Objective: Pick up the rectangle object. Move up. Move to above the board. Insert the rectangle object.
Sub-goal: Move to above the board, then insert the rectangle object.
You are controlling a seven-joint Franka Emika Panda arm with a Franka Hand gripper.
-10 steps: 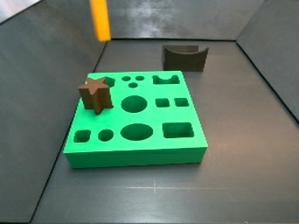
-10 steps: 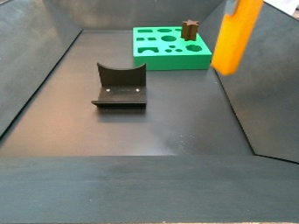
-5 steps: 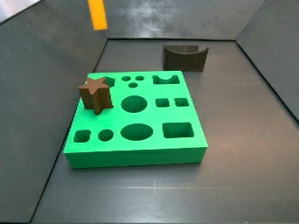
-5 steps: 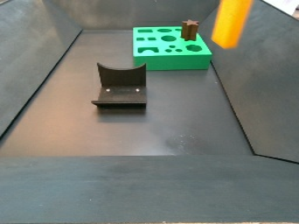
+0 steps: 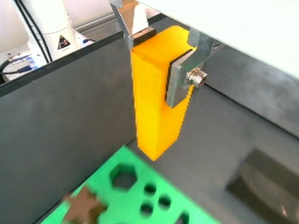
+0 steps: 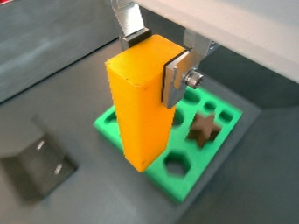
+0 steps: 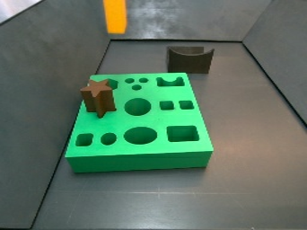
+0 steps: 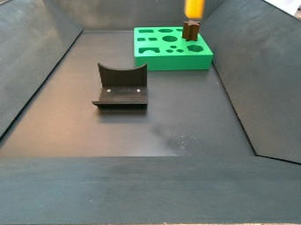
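My gripper (image 5: 158, 57) is shut on the rectangle object (image 5: 158, 96), a tall orange-yellow block that hangs upright from the silver fingers (image 5: 181, 77). It shows the same way in the other wrist view, gripper (image 6: 156, 54) around block (image 6: 142, 109). The green board (image 5: 107, 168) (image 6: 225, 107) lies below the block's lower end. In both side views only the block's lower part shows at the top edge (image 7: 114, 16) (image 8: 194, 8), high over the board (image 7: 120, 121) (image 8: 177, 63). The gripper itself is out of both side views.
A brown star-shaped block (image 7: 97, 97) (image 8: 191, 30) stands in a hole near one edge of the board, close under the hanging block (image 6: 208, 128). A dark brown block with a curved notch (image 7: 189, 57) (image 8: 120, 85) sits on the dark floor away from the board. Sloped dark walls surround the floor.
The held block has moved across toward the board: it has shrunk and shifted left in one side view and shifted slightly right in the other. The grip is unchanged.
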